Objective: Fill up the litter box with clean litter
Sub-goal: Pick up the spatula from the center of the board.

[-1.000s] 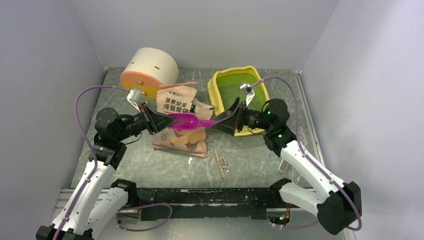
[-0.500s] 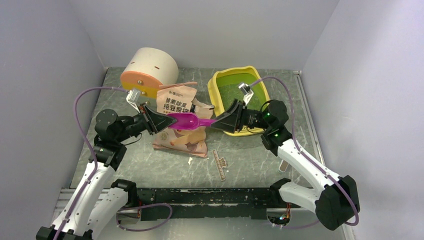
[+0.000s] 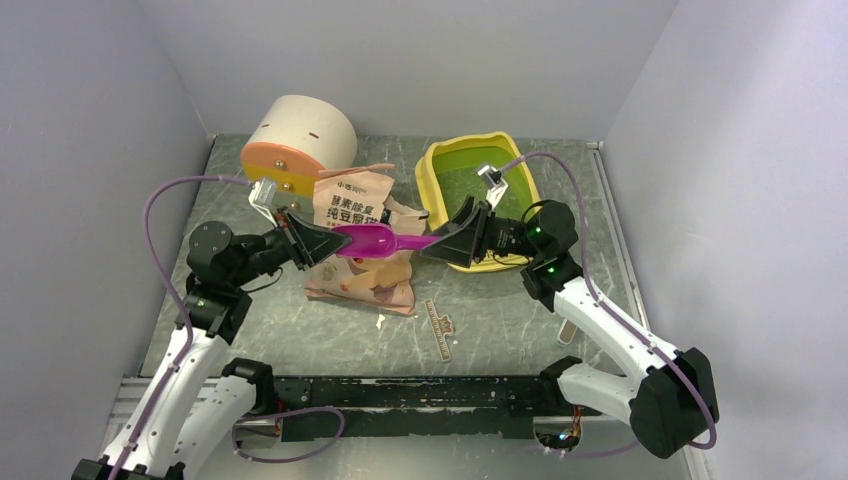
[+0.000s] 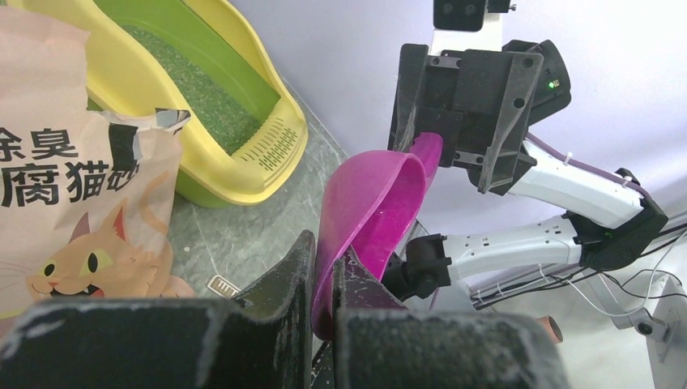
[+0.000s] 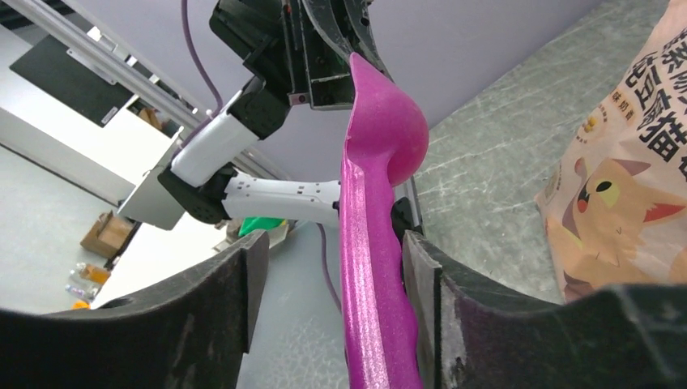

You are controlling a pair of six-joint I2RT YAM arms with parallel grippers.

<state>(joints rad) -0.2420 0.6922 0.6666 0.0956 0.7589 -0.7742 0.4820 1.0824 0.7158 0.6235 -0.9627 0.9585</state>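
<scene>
The yellow litter box (image 3: 430, 170) with its green pan stands at the back right, also seen in the left wrist view (image 4: 243, 174). A layer of litter (image 3: 470, 185) (image 4: 202, 89) lies in it. A magenta scoop (image 3: 372, 242) (image 4: 377, 203) (image 5: 373, 259) hangs level above the pink bag (image 3: 355, 205). My left gripper (image 3: 335, 243) (image 4: 326, 259) is shut on the rim of the scoop's bowl. My right gripper (image 3: 432, 248) (image 5: 334, 247) is open around the handle. The handle lies close to one finger, with a gap at the other.
A cream-and-orange cylindrical container (image 3: 298, 140) lies at the back left, behind the bag. A small torn strip (image 3: 440, 328) lies on the table near the front. Grey walls close in the left, back and right sides.
The right arm has edged a little left toward the scoop, its jaws now on either side of the handle. The left gripper keeps the scoop in the same place.
</scene>
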